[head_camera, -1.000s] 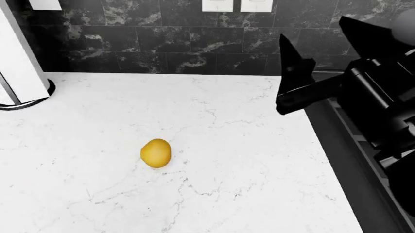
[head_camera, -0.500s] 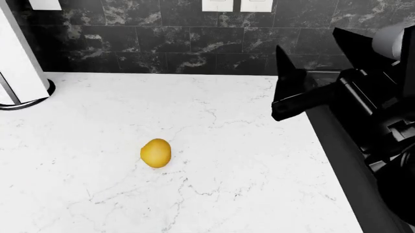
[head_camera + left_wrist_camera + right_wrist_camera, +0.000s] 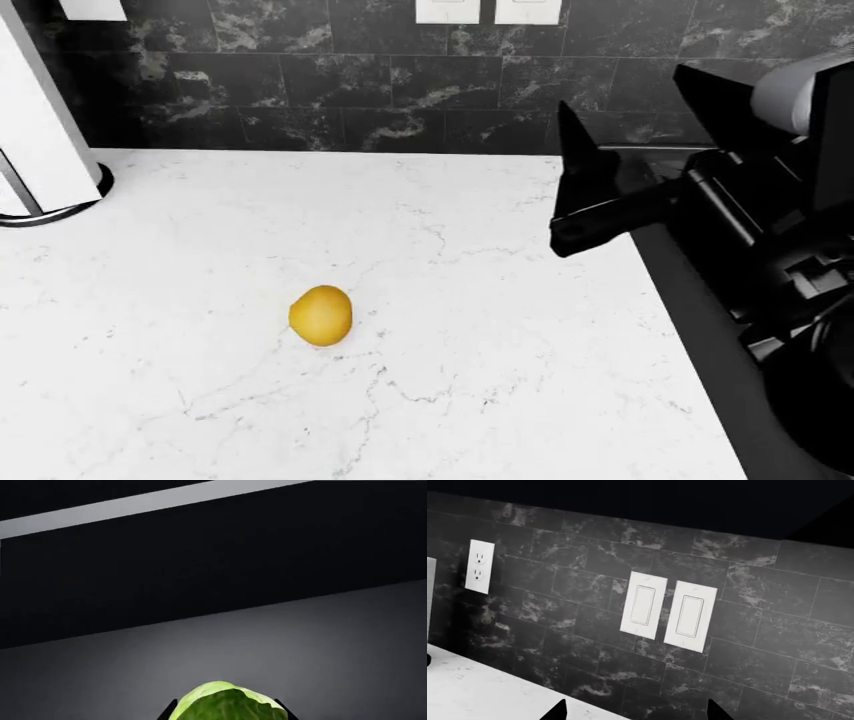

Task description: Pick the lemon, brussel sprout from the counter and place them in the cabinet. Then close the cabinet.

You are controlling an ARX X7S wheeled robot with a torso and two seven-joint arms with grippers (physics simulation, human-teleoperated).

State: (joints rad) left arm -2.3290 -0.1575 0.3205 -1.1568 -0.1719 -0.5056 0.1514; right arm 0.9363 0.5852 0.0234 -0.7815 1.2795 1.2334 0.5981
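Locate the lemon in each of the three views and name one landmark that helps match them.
Head view: the lemon lies alone on the white counter, left of centre, apart from the right claw.
Left wrist view: not in it; only the brussel sprout shows.
Right wrist view: not in it.
Shared landmark: the pair of white wall switches, in the head and right wrist views.

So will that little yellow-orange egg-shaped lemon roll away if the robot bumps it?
Probably. The smooth yellow-orange oval lemon lies loose on the flat white marble counter, so a nudge would likely wobble it sideways. Its glossy skin may slip.
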